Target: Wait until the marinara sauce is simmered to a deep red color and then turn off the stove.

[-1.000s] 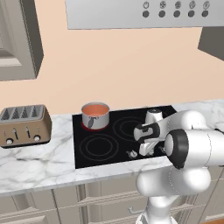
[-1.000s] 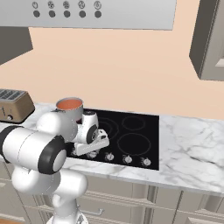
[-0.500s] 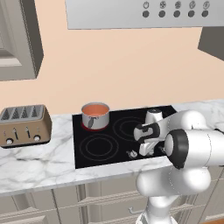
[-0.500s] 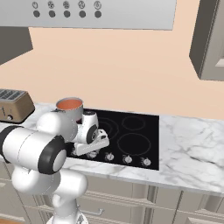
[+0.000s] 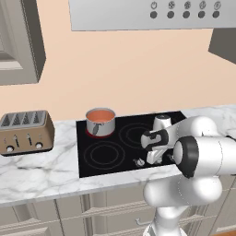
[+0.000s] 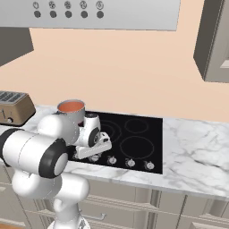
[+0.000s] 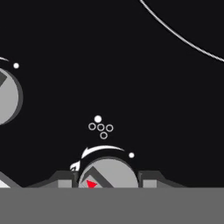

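Orange-red marinara sauce (image 5: 99, 115) fills the steel saucepan (image 5: 101, 128) on the stove's (image 5: 106, 154) back burner, well beyond the tool (image 7: 108, 181), which is closed around a silver knob (image 7: 108, 175) at the stove's front edge.

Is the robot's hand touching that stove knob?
Touching, it seems: in the hand view the fingertips sit tight against both sides of the knob on the stove.
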Available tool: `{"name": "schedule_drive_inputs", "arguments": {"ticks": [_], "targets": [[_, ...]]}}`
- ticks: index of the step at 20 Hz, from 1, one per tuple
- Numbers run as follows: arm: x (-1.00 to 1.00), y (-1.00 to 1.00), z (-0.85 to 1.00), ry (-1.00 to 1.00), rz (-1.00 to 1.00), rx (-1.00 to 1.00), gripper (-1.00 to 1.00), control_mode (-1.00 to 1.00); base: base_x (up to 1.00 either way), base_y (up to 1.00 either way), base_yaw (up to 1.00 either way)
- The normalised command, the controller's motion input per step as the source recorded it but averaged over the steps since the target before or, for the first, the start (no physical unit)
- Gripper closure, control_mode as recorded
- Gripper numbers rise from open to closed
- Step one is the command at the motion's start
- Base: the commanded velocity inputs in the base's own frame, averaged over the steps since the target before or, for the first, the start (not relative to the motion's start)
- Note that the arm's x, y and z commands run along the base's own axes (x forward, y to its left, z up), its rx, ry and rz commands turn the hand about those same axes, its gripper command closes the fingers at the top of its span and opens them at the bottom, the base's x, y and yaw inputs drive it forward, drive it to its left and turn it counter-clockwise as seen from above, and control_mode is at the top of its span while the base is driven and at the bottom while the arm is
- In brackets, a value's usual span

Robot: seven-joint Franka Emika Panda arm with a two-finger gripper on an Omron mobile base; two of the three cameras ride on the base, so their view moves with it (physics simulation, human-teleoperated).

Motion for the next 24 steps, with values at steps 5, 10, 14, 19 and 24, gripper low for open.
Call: {"name": "schedule_drive_inputs", "arguments": {"ticks": [5,10,14,19,24], "targets": [[0.00,0.00,0.00,0.00,0.00,0.00,1.00,-1.00,0.00,0.00,0.00],[0.00,0.00,0.00,0.00,0.00,0.00,1.00,-1.00,0.00,0.00,0.00],[0.00,0.00,0.00,0.00,0.00,0.00,1.00,-1.00,0.00,0.00,0.00],[0.00,0.00,0.00,0.00,0.00,0.00,1.00,-1.00,0.00,0.00,0.00],[0.00,0.00,0.00,0.00,0.00,0.00,1.00,-1.00,0.00,0.00,0.00]]}}
